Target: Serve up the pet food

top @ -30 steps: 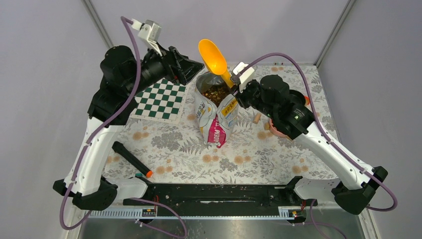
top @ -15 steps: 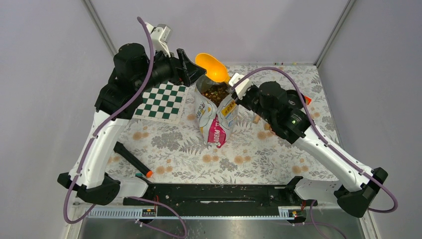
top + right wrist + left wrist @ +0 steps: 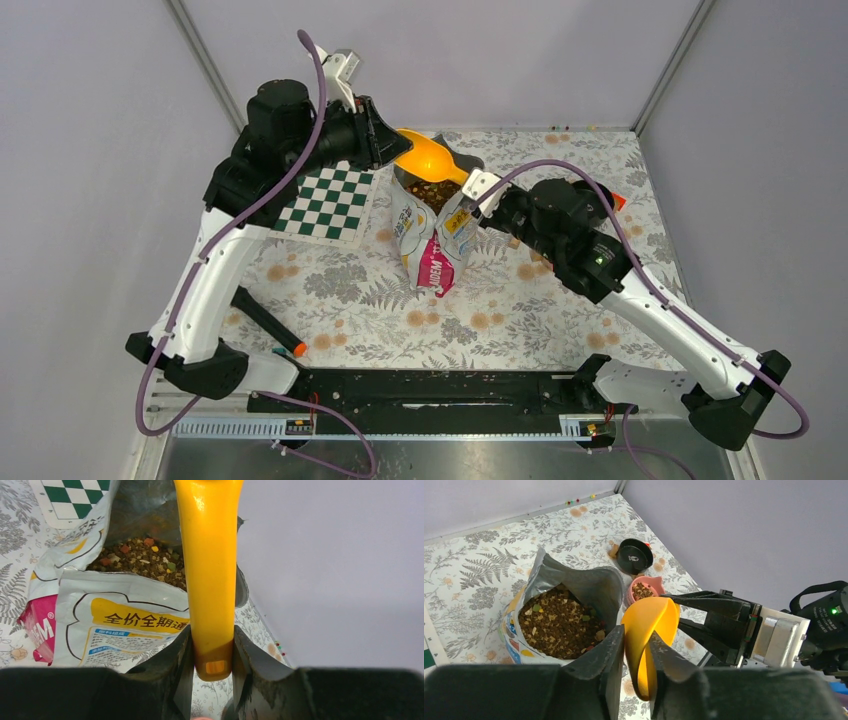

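Gripping one yellow scoop [image 3: 432, 160] from both ends: the right pincer [image 3: 212, 647] clamps its handle, while the left pincer [image 3: 636, 642] pinches the thin wall of its bowl. The pet food [image 3: 559, 625] lies in the open bag [image 3: 430, 240] just below, which stands on the bench [image 3: 330, 290]. Risk: opposed pulls may twist the scoop loose, or tip the bag and spill kibble. A second earlier the left pincer stood wide and clear, with the scoop higher.

Left arm [image 3: 205, 285] and right arm [image 3: 672, 312]: white shells, black joint housings and bases, one purple cable [image 3: 545, 163] looped along each. Left gripper [image 3: 636, 636] and right gripper [image 3: 211, 630]: matt black, wedge-shaped fingers [image 3: 608, 667]. Green light [image 3: 834, 611] on the right arm's housing.
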Action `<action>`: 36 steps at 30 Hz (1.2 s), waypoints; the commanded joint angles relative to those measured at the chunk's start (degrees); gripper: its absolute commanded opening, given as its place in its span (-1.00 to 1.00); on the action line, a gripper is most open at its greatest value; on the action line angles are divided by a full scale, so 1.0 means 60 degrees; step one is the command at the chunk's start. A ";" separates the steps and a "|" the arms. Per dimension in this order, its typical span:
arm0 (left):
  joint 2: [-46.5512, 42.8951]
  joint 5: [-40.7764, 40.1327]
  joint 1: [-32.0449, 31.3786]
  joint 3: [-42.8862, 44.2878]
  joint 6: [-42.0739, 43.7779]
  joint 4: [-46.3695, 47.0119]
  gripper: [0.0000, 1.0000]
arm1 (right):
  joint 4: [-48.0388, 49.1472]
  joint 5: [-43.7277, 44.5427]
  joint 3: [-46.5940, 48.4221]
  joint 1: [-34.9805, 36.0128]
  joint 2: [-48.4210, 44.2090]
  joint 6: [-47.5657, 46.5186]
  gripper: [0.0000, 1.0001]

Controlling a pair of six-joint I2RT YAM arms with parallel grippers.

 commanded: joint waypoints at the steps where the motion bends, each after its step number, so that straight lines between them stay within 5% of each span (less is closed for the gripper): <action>1: -0.0015 0.0513 0.0023 0.0230 0.0252 0.0006 -0.81 | 0.0506 -0.0655 0.0308 0.0096 -0.0429 0.0286 -0.95; 3: -0.0010 0.0614 0.0017 0.0270 0.0261 0.0001 -1.00 | 0.0297 -0.0724 0.0458 0.0095 -0.0472 0.0738 -0.77; 5: -0.0038 0.0611 0.0026 0.0275 0.0242 0.0067 -1.00 | 0.0024 -0.0566 0.0662 0.0096 -0.0521 0.1434 -0.33; 7: -0.0089 0.0461 0.0028 0.0256 0.0137 0.0194 -1.00 | -0.0319 -0.0398 0.0936 0.0096 -0.0542 0.2030 0.31; 10: -0.0218 0.0070 0.0038 0.0223 -0.0171 0.0485 -1.00 | -0.0664 -0.0407 0.1061 0.0084 -0.0728 0.2685 0.70; 15: -0.0620 -0.0651 0.0135 -0.0073 -0.1007 0.1255 -1.00 | -0.0856 -0.0347 0.1327 -0.0198 -0.1178 0.4283 0.80; 26: -0.1551 -0.1145 0.0321 -0.1790 -0.3834 0.4055 -1.00 | -0.0638 -0.3191 0.2234 -0.3523 -0.0998 1.2123 0.93; 32: -0.1632 -0.0831 0.0321 -0.2478 -0.5176 0.5174 -1.00 | 0.3744 -0.5180 0.0210 -0.4140 -0.1117 1.6501 0.97; 36: -0.1543 -0.0238 0.0331 -0.2641 -0.5804 0.5545 -1.00 | 0.6179 -0.6194 -0.0163 -0.4137 -0.0707 1.7780 0.97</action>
